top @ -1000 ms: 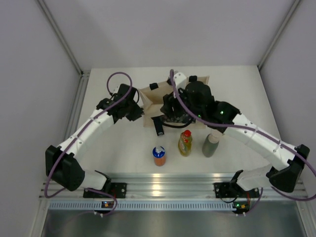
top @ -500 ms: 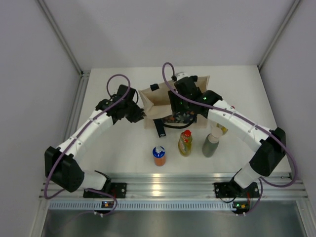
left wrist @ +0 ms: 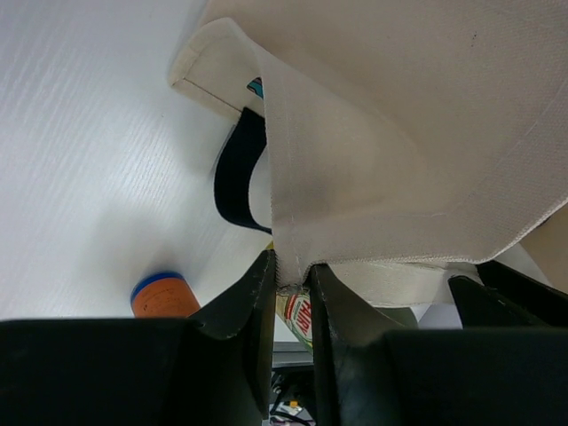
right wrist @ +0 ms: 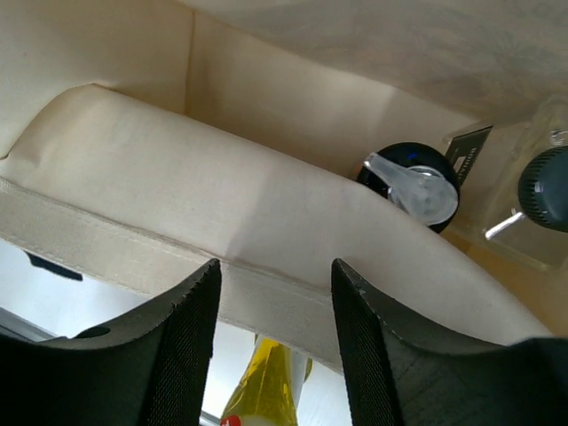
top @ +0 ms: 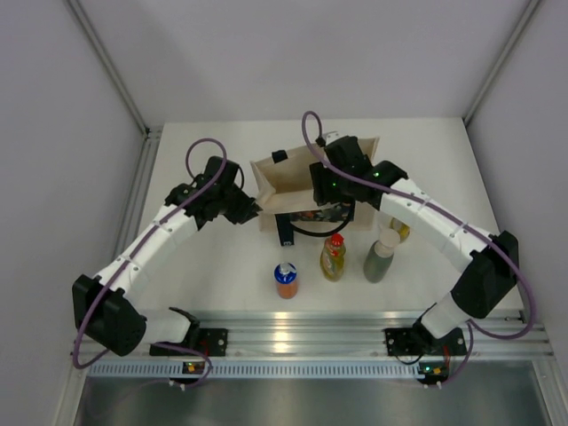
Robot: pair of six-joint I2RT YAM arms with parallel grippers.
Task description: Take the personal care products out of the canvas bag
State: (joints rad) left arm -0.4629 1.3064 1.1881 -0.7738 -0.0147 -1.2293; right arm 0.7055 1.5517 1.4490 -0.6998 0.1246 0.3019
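The canvas bag (top: 282,185) stands with its mouth open upward. The dark print panel (top: 324,213) is on the side of the bag facing the arms. One black handle (top: 284,232) hangs down that front side.

The left fingers (left wrist: 256,306) are clenched on the bag's left front corner and pinch the rim seam between them. The right fingers (right wrist: 185,342) are released and spread apart just over the bag's front wall at its mouth. Nothing is between them.

The right wrist view shows two products down inside the bag. One is a dark cap with a clear nozzle (right wrist: 410,186). The other is a dark grey cap (right wrist: 545,188) just to its right, cut off by the picture's edge.

Four bottles stand on the desk in front of the bag. Three of them form a row, well apart from the bag's front:
- one orange bottle with a blue cap (top: 286,279) on the left
- one yellow bottle with a red cap (top: 334,257) in the middle
- one grey-green bottle with a beige cap (top: 381,257) on the right

The fourth, a yellowish bottle (top: 402,232), stands between the grey-green one and the bag's right front corner. The right arm partly hides it, so its cap colour cannot be told.
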